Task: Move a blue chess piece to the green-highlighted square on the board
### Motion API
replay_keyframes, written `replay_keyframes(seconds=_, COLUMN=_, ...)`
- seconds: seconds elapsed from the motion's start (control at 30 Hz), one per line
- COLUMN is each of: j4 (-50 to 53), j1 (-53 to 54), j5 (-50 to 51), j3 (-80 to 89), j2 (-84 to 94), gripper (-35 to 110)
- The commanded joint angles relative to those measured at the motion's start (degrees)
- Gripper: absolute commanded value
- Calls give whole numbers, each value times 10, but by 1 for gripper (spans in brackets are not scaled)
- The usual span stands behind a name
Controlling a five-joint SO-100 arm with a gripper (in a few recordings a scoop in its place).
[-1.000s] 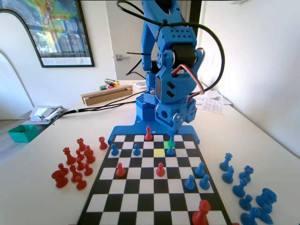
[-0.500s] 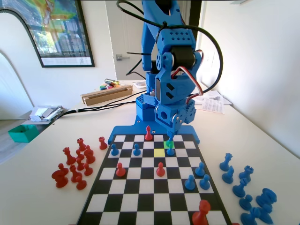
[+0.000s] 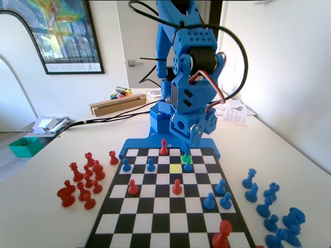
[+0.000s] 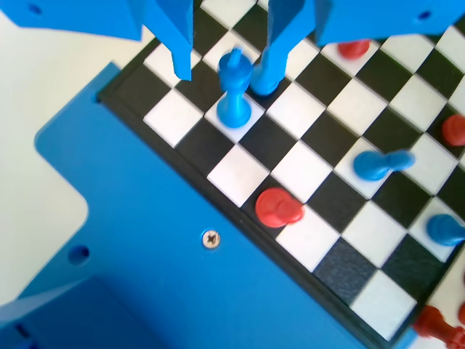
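While your gripper [image 4: 229,69] hangs low over the board [image 4: 320,182], its two flat blue plastic jaws stand apart, with the blue chess piece [image 4: 234,91] between them (slim, glossy, narrow-topped). That piece stands upright on a white cell near the board's blue edge. You can see a gap at the left jaw; whether the right jaw touches it, I cannot tell. From the fixed view, the green-highlighted square [image 3: 186,159] glows beneath the gripper.

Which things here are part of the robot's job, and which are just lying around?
Part of the job:
- the blue chess piece, standing between the open jaws of the gripper
- the green-highlighted square
- the board

Just lying around:
- red pieces on the table, left in the fixed view
- spare blue pieces on the right
- green tray
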Motion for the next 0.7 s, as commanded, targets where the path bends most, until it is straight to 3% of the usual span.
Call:
replay_keyframes(seconds=0.0, j4=81, j1=7, j5=-5, j3=-87, j2=37, gripper=17)
replay_keyframes(seconds=0.37, j4=300, j1=33, j5=93, j3=-323, j2=133, gripper=11)
replay_keyframes(seconds=0.67, j4=405, j1=49, j5=185, j3=-399, j2=255, gripper=5)
